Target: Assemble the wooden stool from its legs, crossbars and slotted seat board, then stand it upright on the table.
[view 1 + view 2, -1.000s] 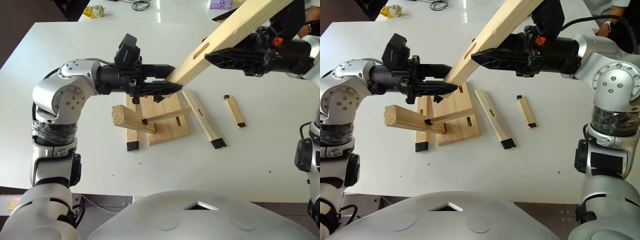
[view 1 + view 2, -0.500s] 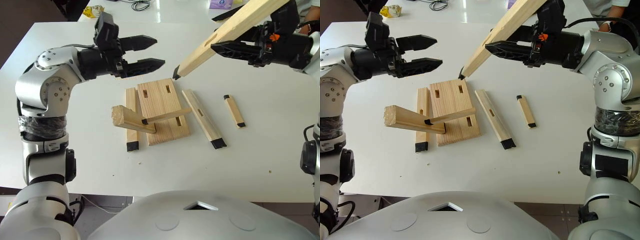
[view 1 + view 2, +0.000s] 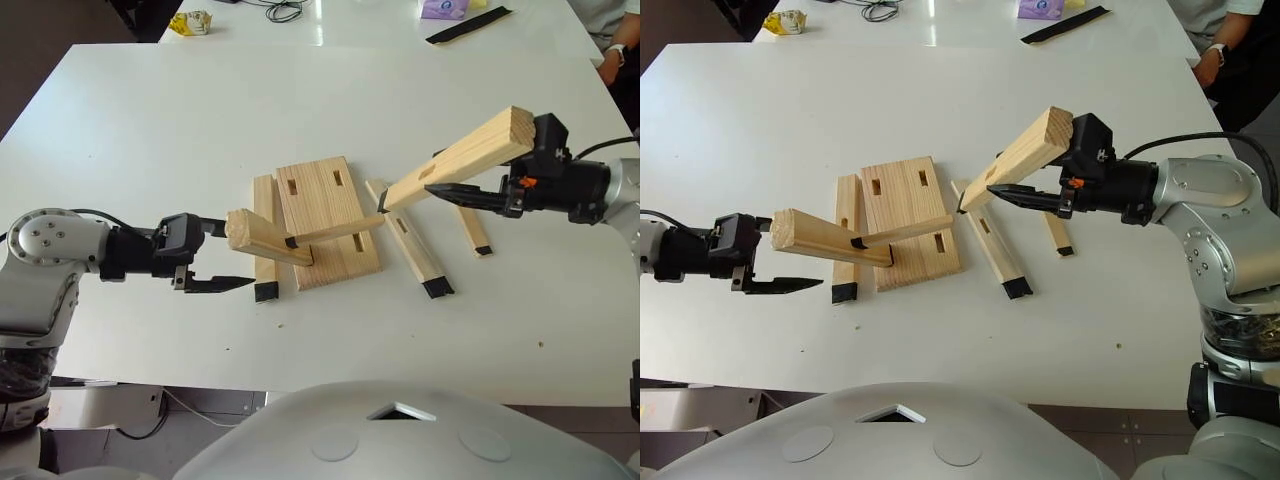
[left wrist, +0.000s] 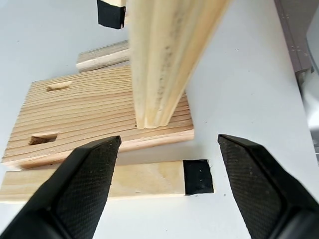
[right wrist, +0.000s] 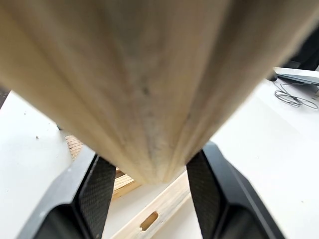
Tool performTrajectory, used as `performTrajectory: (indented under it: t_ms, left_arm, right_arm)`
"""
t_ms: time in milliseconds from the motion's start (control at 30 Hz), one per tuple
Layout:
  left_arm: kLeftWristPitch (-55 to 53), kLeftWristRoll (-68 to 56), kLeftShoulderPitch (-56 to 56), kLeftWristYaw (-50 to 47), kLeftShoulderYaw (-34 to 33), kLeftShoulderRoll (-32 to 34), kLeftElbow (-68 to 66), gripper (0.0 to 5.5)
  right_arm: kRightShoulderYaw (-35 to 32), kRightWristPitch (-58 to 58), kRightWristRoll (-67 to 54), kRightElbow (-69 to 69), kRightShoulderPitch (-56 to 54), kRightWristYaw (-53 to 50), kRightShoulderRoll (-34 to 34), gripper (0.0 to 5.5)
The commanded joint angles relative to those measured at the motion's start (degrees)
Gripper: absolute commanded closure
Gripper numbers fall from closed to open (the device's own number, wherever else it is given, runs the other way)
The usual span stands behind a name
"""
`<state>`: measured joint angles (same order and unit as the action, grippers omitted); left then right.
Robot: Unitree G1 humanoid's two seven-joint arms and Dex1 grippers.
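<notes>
**Parts count: seven wooden pieces**

Seat board (image 3: 328, 222): one, centre frame.
Legs: four. These are the raised leg (image 3: 460, 160) centre right, tilted leg (image 3: 262, 238) left of centre, left flat leg (image 3: 263, 193) beneath it, and right flat leg (image 3: 415, 255) right of the board.
Crossbars: two, the thin crossbar (image 3: 335, 231) and the short crossbar (image 3: 473, 230).

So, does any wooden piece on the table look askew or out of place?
Yes. One leg with a crossbar stuck in it stands tilted outward in a slot of the seat board, with its thick end raised off the table beside the open left hand.
</notes>
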<state>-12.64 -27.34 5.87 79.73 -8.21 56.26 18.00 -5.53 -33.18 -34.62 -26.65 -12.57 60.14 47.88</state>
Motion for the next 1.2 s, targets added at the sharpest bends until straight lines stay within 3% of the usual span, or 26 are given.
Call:
performTrajectory:
  t_ms: [33,400,1200]
  left_arm:
    - [-4.11,-2.64,1.99,-4.92,-0.03,-1.98,6.67,1.87]
    - [-8.89,-1.80,3.27,-15.42,2.09,-5.71,11.18,1.87]
    - [-9.12,-0.99,1.21,-17.84,4.20,-6.28,11.52,1.87]
  right_arm:
    - [1.19,2.53,1.87,-1.12,1.16,0.47,0.53,3.45]
    - [4.23,8.98,6.67,-0.91,3.19,-1.09,-1.67,3.45]
    - [4.42,8.40,2.88,-2.76,6.07,0.45,-2.64,3.45]
